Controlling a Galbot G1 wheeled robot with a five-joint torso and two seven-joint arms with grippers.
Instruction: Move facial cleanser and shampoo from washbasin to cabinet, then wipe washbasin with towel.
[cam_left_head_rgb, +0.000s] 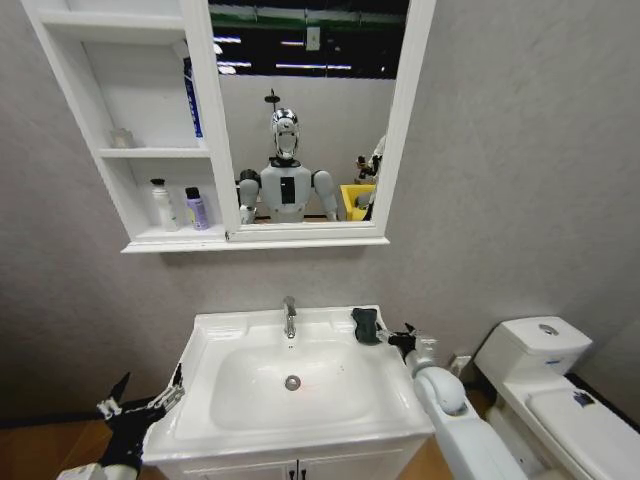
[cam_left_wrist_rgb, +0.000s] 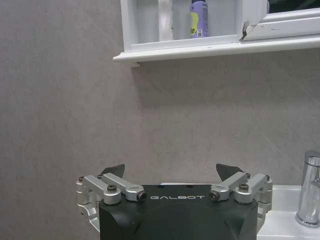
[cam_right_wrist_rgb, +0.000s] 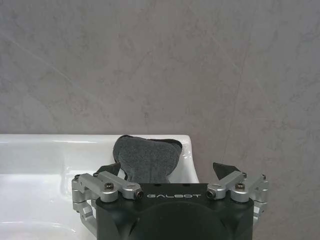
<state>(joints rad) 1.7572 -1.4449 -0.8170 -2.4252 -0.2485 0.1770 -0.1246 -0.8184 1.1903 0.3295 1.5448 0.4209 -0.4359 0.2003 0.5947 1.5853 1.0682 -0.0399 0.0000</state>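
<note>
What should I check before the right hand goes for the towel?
1. Bottles off the washbasin: ok, white bottle and purple bottle stand on the cabinet bottom shelf.
2. Towel reachable: ok, on the basin's back right corner.
3. Right hand open: ok, one finger beside the towel.
4. Left hand clear: ok, open, left of the basin.
5. Tap clearance: ok.

light: even, bright overhead | glare: soft sheen on washbasin | edges: wide-angle bending | focus: sharp
</note>
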